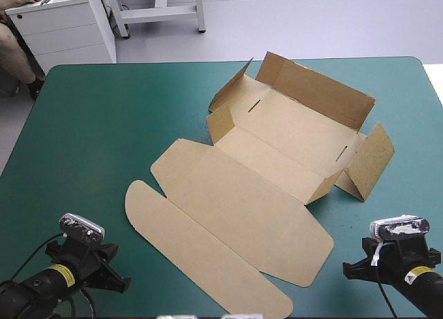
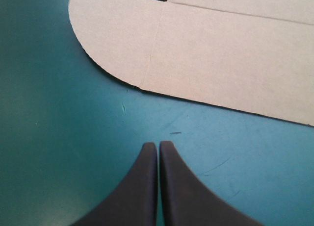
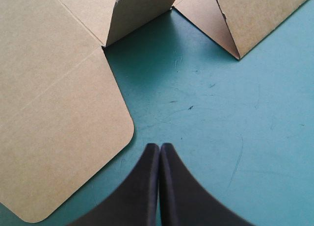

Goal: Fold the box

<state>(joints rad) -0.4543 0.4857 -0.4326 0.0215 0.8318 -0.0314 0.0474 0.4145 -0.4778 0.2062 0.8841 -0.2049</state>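
From the high view I have the box (image 1: 277, 135) lying slantwise across the middle of the teal-green cover (image 1: 104, 125), tray end toward the far right, lid end toward the near edge. The tray has its far wall (image 1: 315, 90) raised, a short wall up at each end, and 1 end flap (image 1: 367, 160) folded out like a tent near the table's right edge. The lid panel (image 1: 242, 208) lies flat, and the rounded flap (image 1: 194, 250) beyond its crease lies flat too, running down close to the near edge between my 2 arms. The left arm (image 1: 62, 274) sits at the near left corner and the right arm (image 1: 408, 270) at the near right, both clear of the board. The left third or so of the table is bare cover, so the widest open room is there. In the left wrist view the left gripper (image 2: 158, 143) has its black fingers pressed together in 1 point, holding nothing; a strip of bare cover lies ahead of it, then the curved edge of the rounded flap. In the right wrist view the right gripper (image 3: 160, 145) is likewise drawn together and empty. The lid's rounded corner lies just beside its tips, apart I think, though I cannot be sure of the height. Open cover runs ahead to the tent flap's edge.
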